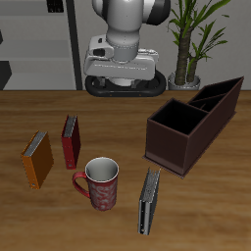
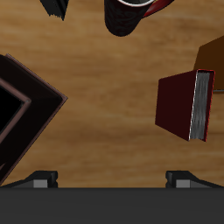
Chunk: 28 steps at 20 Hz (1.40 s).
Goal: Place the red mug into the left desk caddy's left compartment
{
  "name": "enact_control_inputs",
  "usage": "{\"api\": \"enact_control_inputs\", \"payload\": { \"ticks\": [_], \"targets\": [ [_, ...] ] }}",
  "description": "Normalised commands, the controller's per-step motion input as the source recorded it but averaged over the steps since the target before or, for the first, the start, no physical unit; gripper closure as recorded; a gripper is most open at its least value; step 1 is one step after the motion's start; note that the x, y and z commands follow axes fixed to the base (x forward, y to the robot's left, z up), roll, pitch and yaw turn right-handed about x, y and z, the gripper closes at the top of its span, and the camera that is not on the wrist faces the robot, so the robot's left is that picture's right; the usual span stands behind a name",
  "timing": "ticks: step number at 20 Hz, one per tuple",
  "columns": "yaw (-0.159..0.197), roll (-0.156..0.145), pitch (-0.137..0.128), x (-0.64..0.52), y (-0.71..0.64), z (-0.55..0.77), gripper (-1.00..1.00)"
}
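Observation:
The red mug (image 1: pixel 101 183) with a pale speckled pattern stands upright near the table's front edge, its handle toward the books. Its rim also shows in the wrist view (image 2: pixel 131 12). The left desk caddy (image 1: pixel 191 125) is a long dark maroon box lying at an angle; a corner shows in the wrist view (image 2: pixel 22 109). Its left compartment (image 1: pixel 218 98) is the larger section at the near end. My gripper (image 1: pixel 125 86) hangs high at the table's back, well away from the mug and the caddy. It is open and empty, with both fingertips (image 2: pixel 39 179) spread wide.
A small red book (image 1: pixel 71 141) and an orange book (image 1: pixel 37 159) stand beside the mug. A dark grey book (image 1: pixel 148 201) stands between the mug and the caddy's near end. A potted plant (image 1: pixel 191 44) stands behind the caddy.

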Motion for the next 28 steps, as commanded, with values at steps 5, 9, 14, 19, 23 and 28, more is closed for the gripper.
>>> {"api": "enact_control_inputs", "payload": {
  "ticks": [5,9,14,19,23,28],
  "targets": [
    [-0.012,0.008,-0.006,0.25,-0.17,0.10,-1.00],
    [0.034,0.025,-0.045,0.47,-0.24,0.24,-1.00],
    [0.021,-0.018,-0.021,0.44,-0.22,0.16,-1.00],
    [-0.034,-0.040,-0.018,0.47,-0.32,0.13,-1.00],
    [-0.056,-0.028,-0.035,0.44,-0.27,0.20,-1.00],
    [-0.047,0.008,-0.062,0.31,-0.01,0.16,-1.00]
  ]
}}
